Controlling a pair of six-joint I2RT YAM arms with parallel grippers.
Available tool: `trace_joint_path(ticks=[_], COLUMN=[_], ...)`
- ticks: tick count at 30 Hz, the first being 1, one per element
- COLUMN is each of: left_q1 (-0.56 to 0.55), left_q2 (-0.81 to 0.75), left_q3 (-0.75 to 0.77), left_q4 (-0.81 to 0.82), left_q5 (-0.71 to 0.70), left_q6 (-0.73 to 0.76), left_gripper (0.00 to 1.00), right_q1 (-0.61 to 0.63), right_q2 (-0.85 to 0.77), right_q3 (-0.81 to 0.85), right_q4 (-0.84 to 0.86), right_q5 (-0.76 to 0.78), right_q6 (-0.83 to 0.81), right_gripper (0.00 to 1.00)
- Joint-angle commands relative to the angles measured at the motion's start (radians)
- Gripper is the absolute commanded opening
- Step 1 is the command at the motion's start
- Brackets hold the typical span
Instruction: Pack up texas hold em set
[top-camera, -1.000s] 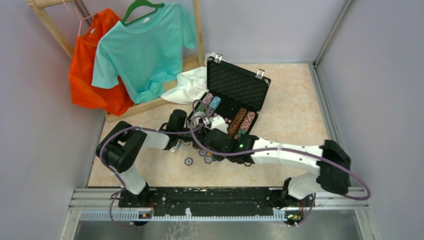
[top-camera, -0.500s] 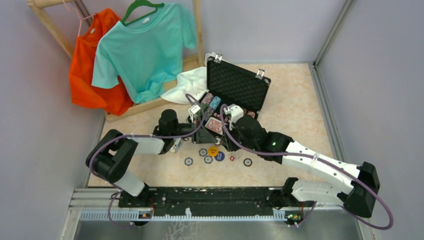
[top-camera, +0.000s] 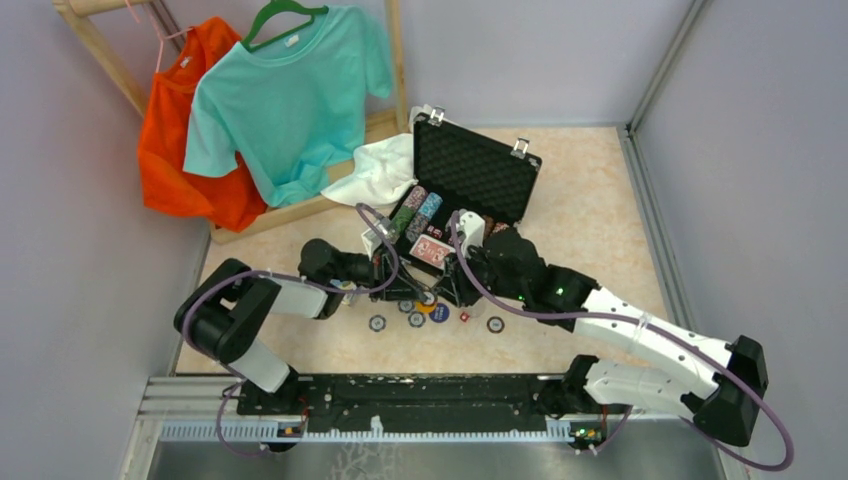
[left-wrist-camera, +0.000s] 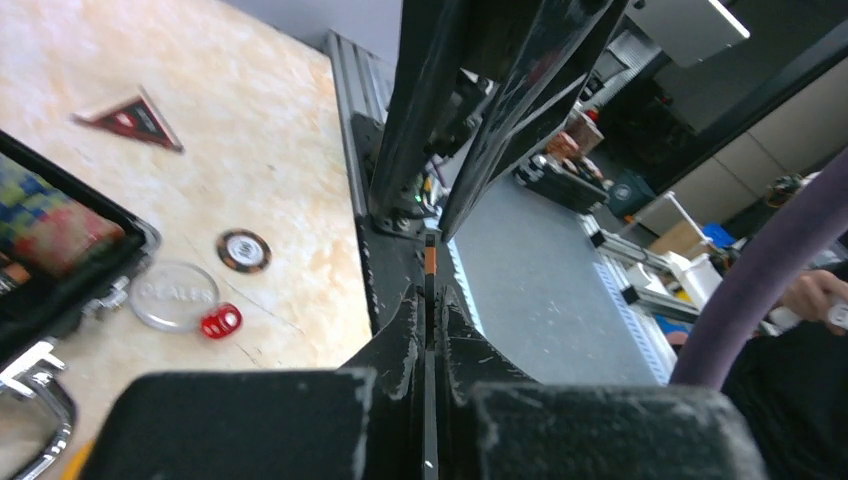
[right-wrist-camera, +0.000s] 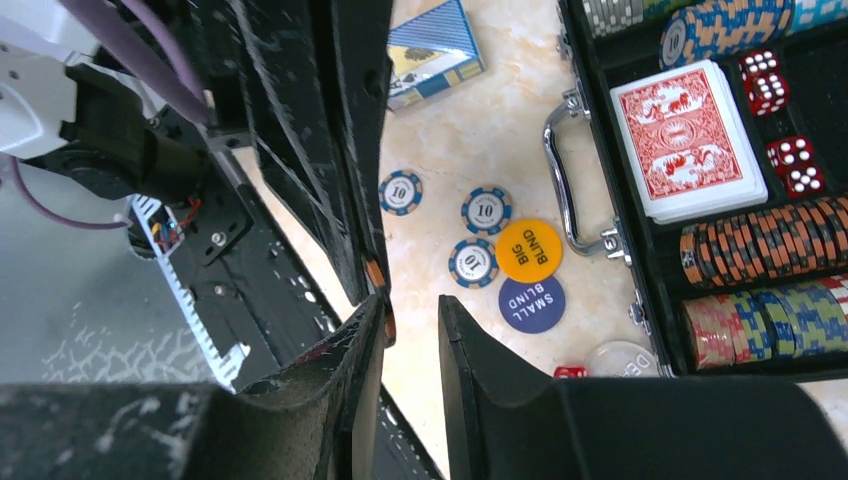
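The black case (top-camera: 470, 175) stands open with its lid up. It holds chip rows (right-wrist-camera: 760, 250), a red deck (right-wrist-camera: 688, 140) and red dice (right-wrist-camera: 795, 165). My left gripper (top-camera: 405, 283) is shut on a thin poker chip (left-wrist-camera: 430, 262), seen edge-on with an orange stripe. My right gripper (top-camera: 440, 285) is open, tip to tip with the left gripper, and the chip's edge (right-wrist-camera: 375, 272) lies by its left finger (right-wrist-camera: 365, 340). Loose chips (right-wrist-camera: 487, 210), a yellow BIG BLIND button (right-wrist-camera: 528, 250), a blue SMALL BLIND button (right-wrist-camera: 531, 303), a clear dealer button (right-wrist-camera: 620, 358), a red die (right-wrist-camera: 570, 371) and a blue deck (right-wrist-camera: 432, 55) lie on the floor in front of the case.
A white cloth (top-camera: 380, 170) lies left of the case. Teal (top-camera: 290, 90) and orange (top-camera: 175, 140) shirts hang on a wooden rack at the back left. The case's metal handle (right-wrist-camera: 565, 180) juts toward the loose pieces. A dark rail (top-camera: 420, 395) runs along the near edge.
Both grippers have risen. They now meet tip to tip above the loose chips. The left gripper holds a chip.
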Motion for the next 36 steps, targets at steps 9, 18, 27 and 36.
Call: trace_joint_path(ticks=[9,18,27,36], left_q1=[-0.025,-0.025,-0.028,-0.032], left_q2=[0.062,0.055,0.046,0.033], left_q3=[0.012,0.017,0.021,0.014], left_q4=[0.311,0.311,0.311,0.311], left_q5=[0.069,0.059,0.059,0.062], left_q6=[-0.139,-0.140,-0.146,-0.150], left_gripper=[0.00,0.00,0.00,0.00], right_q1=[-0.014,-0.014,-0.014,-0.013], right_q2=[-0.044,-0.059,-0.049,-0.021], right_q3=[-0.021,-0.046,-0.066,-0.067], right_q4=[0.081,0.095,0.124,0.145], right_q5=[-0.084,-0.143,-0.194,-0.211], right_q6=[-0.020,-0.001,0.014,0.028], right_gripper=[0.26,0.27,0.25,0.09])
